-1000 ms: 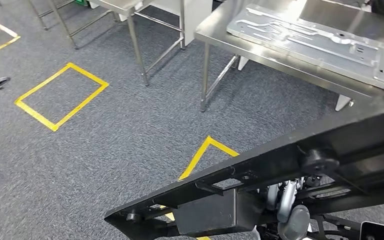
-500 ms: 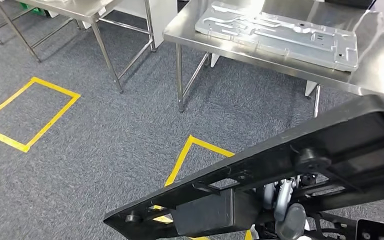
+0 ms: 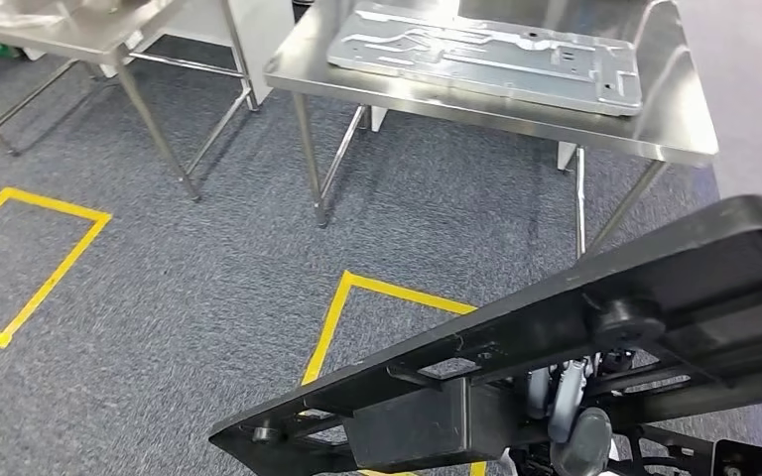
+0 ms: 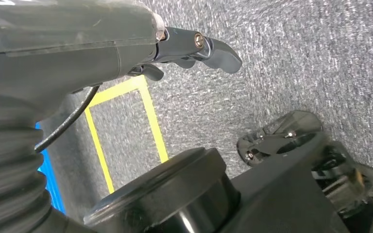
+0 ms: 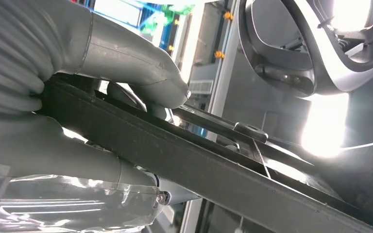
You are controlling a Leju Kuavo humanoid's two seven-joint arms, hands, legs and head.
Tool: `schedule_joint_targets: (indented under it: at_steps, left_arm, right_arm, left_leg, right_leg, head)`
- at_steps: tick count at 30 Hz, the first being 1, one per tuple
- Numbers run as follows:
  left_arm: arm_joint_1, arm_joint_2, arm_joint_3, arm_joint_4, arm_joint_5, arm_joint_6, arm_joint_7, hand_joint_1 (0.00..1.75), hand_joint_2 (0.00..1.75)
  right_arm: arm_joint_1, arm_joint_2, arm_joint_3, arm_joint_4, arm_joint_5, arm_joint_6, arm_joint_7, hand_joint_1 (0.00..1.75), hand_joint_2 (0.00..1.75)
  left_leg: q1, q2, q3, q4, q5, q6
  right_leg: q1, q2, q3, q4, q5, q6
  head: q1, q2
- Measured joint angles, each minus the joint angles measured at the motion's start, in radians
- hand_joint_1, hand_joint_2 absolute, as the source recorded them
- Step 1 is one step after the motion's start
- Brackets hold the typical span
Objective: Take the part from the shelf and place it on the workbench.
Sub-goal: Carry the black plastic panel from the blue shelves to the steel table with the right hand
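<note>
Black part (image 3: 595,327) hides most of the right robot hand (image 3: 573,416).

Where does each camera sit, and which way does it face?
Head view: high on the body, looking down at carpet, the workbench and the black part.
Left wrist view: behind the left robot hand, facing the carpet.
Right wrist view: behind the right robot hand, which grips the part.
Head and right wrist views share the part.

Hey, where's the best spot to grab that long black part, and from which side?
Probably its straight rail near mid-length, from underneath, as the right robot hand does: the black part is long and open-framed, so a flat bar near the balance point suits a wrapped grip.
</note>
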Motion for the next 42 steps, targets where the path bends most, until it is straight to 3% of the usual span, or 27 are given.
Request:
schedule_joint_targets:
  at_steps: [1,3,5,6,7,9,10,11,16,18,20,21,22,23,25,26,28,31,33,36,37,38,40,42]
  left_arm:
    - [-0.001,0.0,0.0,0.0,0.0,0.0,0.0,0.0,1.75]
    - [-0.001,0.001,0.0,-0.001,0.001,0.0,-0.001,0.0,1.75]
    - [-0.005,0.002,0.001,-0.001,0.003,-0.002,-0.003,0.0,1.75]
    - [-0.009,0.002,0.002,-0.001,0.003,-0.004,-0.004,0.0,1.75]
    - [-0.011,0.003,0.002,-0.001,0.003,-0.005,-0.004,0.0,1.75]
    - [-0.008,0.003,0.002,-0.001,0.001,-0.005,-0.002,0.0,1.75]
    - [-0.006,0.003,0.002,-0.001,0.001,-0.005,-0.001,0.0,1.75]
    - [-0.004,0.002,0.002,-0.001,0.0,-0.005,0.0,0.0,1.75]
    - [-0.002,0.001,0.003,-0.001,0.0,-0.004,-0.002,0.0,1.75]
    - [-0.001,0.0,0.003,-0.001,0.0,-0.002,-0.003,0.0,1.75]
    - [0.0,0.0,0.003,-0.001,0.0,-0.001,-0.004,0.0,1.75]
    - [0.002,0.0,0.003,-0.001,0.0,-0.001,-0.004,0.0,1.75]
    - [0.003,0.0,0.003,-0.001,0.0,0.0,-0.004,0.0,1.75]
    - [0.004,0.0,0.003,-0.001,0.0,0.0,-0.004,0.0,1.75]
    - [0.006,0.0,0.003,-0.001,0.0,0.0,-0.004,0.0,1.75]
    - [0.007,-0.001,0.003,-0.001,0.0,0.0,-0.004,0.0,1.75]
    - [0.008,-0.002,0.003,-0.001,0.0,-0.001,-0.004,0.0,1.75]
    - [0.008,-0.001,0.003,-0.001,0.0,-0.002,-0.004,0.0,1.75]
    - [0.007,-0.001,0.003,-0.001,0.0,-0.002,-0.005,0.0,1.75]
    - [0.001,0.001,0.003,-0.001,0.001,-0.004,-0.01,0.0,1.75]
    - [-0.001,0.002,0.004,-0.001,0.001,-0.005,-0.012,0.0,1.75]
    - [-0.002,0.003,0.004,-0.001,0.001,-0.006,-0.012,0.0,1.75]
    - [0.0,0.003,0.004,-0.001,-0.001,-0.006,-0.012,0.0,1.75]
    - [0.002,0.002,0.004,-0.001,-0.001,-0.006,-0.012,0.0,1.75]
  right_arm:
    - [0.001,0.001,-0.001,-0.001,-0.001,-0.002,0.0,1.75,1.75]
    - [0.001,0.002,-0.002,-0.003,-0.004,-0.006,0.0,1.75,1.75]
    - [0.003,0.002,-0.003,-0.002,-0.004,-0.012,0.0,1.75,1.75]
    - [0.004,0.002,-0.004,-0.002,-0.004,-0.016,0.0,1.75,1.75]
    - [0.006,0.002,-0.004,-0.001,-0.004,-0.018,0.0,1.75,1.75]
    - [0.007,0.002,-0.004,-0.001,-0.004,-0.02,0.0,1.75,1.75]
    - [0.007,0.002,-0.004,-0.001,-0.004,-0.02,0.0,1.75,1.75]
    - [0.007,0.002,-0.004,-0.001,-0.004,-0.02,0.0,1.75,1.75]
    - [0.009,0.002,-0.008,-0.004,-0.006,-0.019,0.0,1.75,1.75]
    - [0.009,0.002,-0.008,-0.004,-0.006,-0.017,0.0,1.75,1.75]
    - [0.011,0.002,-0.01,-0.004,-0.006,-0.016,0.0,1.75,1.75]
    - [0.011,0.002,-0.012,-0.004,-0.006,-0.016,0.0,1.75,1.75]
    - [0.012,0.002,-0.013,-0.004,-0.006,-0.016,0.0,1.75,1.75]
    - [0.012,0.002,-0.014,-0.003,-0.005,-0.016,0.0,1.75,1.75]
    - [0.012,0.002,-0.015,-0.003,-0.004,-0.017,0.0,1.75,1.75]
    - [0.012,0.002,-0.016,-0.003,-0.004,-0.017,0.0,1.75,1.75]
    - [0.013,0.003,-0.018,-0.003,0.0,-0.017,0.0,1.75,1.75]
    - [0.014,0.004,-0.02,-0.004,0.006,-0.02,0.0,1.75,1.75]
    - [0.014,0.005,-0.019,-0.004,0.01,-0.022,0.0,1.75,1.75]
    - [0.014,0.005,-0.019,-0.004,0.013,-0.023,0.0,1.75,1.75]
    - [0.015,0.005,-0.019,-0.004,0.013,-0.024,0.0,1.75,1.75]
    - [0.015,0.005,-0.019,-0.004,0.013,-0.024,0.0,1.75,1.75]
    - [0.015,0.005,-0.019,-0.003,0.013,-0.024,0.0,1.75,1.75]
    - [0.016,0.005,-0.019,-0.004,0.012,-0.023,0.0,1.75,1.75]
  left_leg:
    - [0.001,-0.02,-0.006,0.023,-0.014,-0.004]
    - [0.003,-0.068,-0.06,0.133,-0.063,-0.009]
    - [0.005,-0.083,-0.136,0.259,-0.1,-0.011]
    - [0.005,-0.084,-0.157,0.285,-0.093,-0.012]
    - [0.005,-0.084,-0.16,0.273,-0.065,-0.013]
    - [0.006,-0.085,-0.124,0.162,0.025,-0.009]
    - [0.005,-0.087,-0.103,0.103,0.055,-0.007]
    - [0.004,-0.088,-0.085,0.059,0.067,-0.001]
    - [0.004,-0.09,-0.057,0.011,0.049,0.031]
    - [0.007,-0.089,-0.043,0.006,0.042,0.039]
    - [0.006,-0.087,-0.033,0.005,0.031,0.042]
    - [0.006,-0.087,-0.026,0.005,0.025,0.042]
    - [0.006,-0.087,-0.017,0.005,0.018,0.041]
    - [0.006,-0.087,-0.005,0.005,0.01,0.04]
    - [0.006,-0.087,0.021,0.002,-0.008,0.036]
    - [0.006,-0.086,0.028,-0.001,-0.015,0.032]
    - [0.005,-0.082,0.037,-0.005,-0.02,0.021]
    - [0.004,-0.08,0.045,0.029,-0.024,0.006]
    - [0.006,-0.082,0.001,0.116,-0.056,0.0]
    - [0.007,-0.083,-0.107,0.256,-0.115,-0.008]
    - [0.007,-0.084,-0.122,0.257,-0.106,-0.009]
    - [0.008,-0.084,-0.122,0.227,-0.073,-0.01]
    - [0.008,-0.084,-0.103,0.124,0.023,-0.009]
    - [0.004,-0.083,-0.094,0.05,0.058,0.0]
  right_leg:
    - [-0.005,0.008,0.007,-0.006,0.0,-0.005]
    - [-0.008,0.02,0.019,-0.013,-0.004,-0.013]
    - [-0.007,0.031,0.028,-0.012,-0.013,-0.017]
    - [-0.007,0.037,0.035,-0.012,-0.019,-0.017]
    - [-0.007,0.043,0.045,-0.011,-0.026,-0.016]
    - [-0.008,0.053,0.065,-0.009,-0.042,-0.01]
    - [-0.007,0.058,0.072,-0.006,-0.05,-0.006]
    - [-0.006,0.061,0.074,-0.003,-0.055,0.0]
    - [-0.005,0.057,0.057,0.037,-0.065,0.026]
    - [-0.009,0.048,0.001,0.131,-0.097,0.036]
    - [-0.012,0.044,-0.084,0.248,-0.132,0.043]
    - [-0.012,0.043,-0.115,0.278,-0.13,0.044]
    - [-0.012,0.042,-0.128,0.272,-0.107,0.042]
    - [-0.011,0.042,-0.12,0.229,-0.065,0.038]
    - [-0.005,0.038,-0.082,0.104,0.022,0.027]
    - [0.001,0.036,-0.068,0.055,0.035,0.02]
    - [0.01,0.033,-0.059,0.023,0.032,0.007]
    - [0.004,0.038,-0.03,0.004,0.028,-0.008]
    - [0.0,0.039,-0.008,-0.003,0.016,-0.016]
    - [0.001,0.04,0.012,-0.003,-0.005,-0.02]
    - [0.0,0.041,0.022,-0.003,-0.013,-0.019]
    - [0.0,0.042,0.034,-0.002,-0.023,-0.017]
    - [-0.001,0.045,0.058,0.0,-0.043,-0.011]
    - [-0.001,0.048,0.065,0.005,-0.057,0.0]
  head:
    - [-0.002,0.0]
    - [-0.006,0.0]
    - [-0.007,0.0]
    - [-0.007,0.0]
    - [-0.007,0.0]
    - [-0.007,0.0]
    - [-0.007,0.0]
    - [-0.007,0.0]
    - [-0.002,0.0]
    - [0.002,0.0]
    - [0.003,0.0]
    - [0.003,0.0]
    - [0.003,0.0]
    - [0.003,0.0]
    - [0.003,0.0]
    - [0.003,0.0]
    - [0.003,0.0]
    - [0.002,0.0]
    - [-0.001,0.0]
    - [-0.004,0.0]
    - [-0.004,0.0]
    - [-0.004,0.0]
    - [-0.004,0.0]
    - [-0.006,0.0]
